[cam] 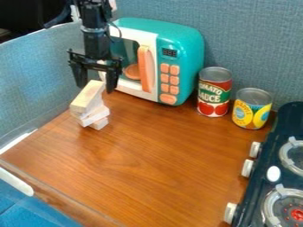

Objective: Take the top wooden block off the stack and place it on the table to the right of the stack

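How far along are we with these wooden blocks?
Stacking looks done so far: a top block rests on the lower blocks. In hand: apparently nothing; the tool hangs open at the top block's far end. Left, probably: easing the tool clear without nudging the stack.

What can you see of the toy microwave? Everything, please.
Toy microwave: rounded teal body, looks like plastic, white front frame. Upright orange handle on the door, which looks shut; an orange round shape shows through its window. Dark display above two columns of orange buttons, a wider one at the bottom. It stands upright on the wooden counter, near the back panel. The gripper hangs before its left part; contact can't be judged.
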`<state>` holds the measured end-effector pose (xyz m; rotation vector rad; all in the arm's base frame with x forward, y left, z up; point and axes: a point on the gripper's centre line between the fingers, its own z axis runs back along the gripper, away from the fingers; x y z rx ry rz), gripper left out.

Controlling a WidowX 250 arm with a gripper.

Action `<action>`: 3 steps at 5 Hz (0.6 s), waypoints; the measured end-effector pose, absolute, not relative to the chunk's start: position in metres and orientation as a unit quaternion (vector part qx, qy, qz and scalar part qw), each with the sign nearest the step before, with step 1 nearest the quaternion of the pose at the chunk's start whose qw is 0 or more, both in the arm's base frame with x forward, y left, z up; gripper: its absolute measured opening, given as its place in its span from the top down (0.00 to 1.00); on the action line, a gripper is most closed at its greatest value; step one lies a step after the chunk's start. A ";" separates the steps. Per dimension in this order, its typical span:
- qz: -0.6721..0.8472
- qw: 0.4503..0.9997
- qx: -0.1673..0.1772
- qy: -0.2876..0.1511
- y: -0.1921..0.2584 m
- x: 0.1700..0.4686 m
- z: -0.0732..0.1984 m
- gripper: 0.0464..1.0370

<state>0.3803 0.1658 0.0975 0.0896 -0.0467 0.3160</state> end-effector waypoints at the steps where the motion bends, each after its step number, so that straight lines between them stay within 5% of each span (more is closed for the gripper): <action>1: 0.174 0.984 0.029 -0.011 0.173 0.385 0.094 0.04; 3: 0.190 0.981 0.018 0.018 0.183 0.384 0.088 0.04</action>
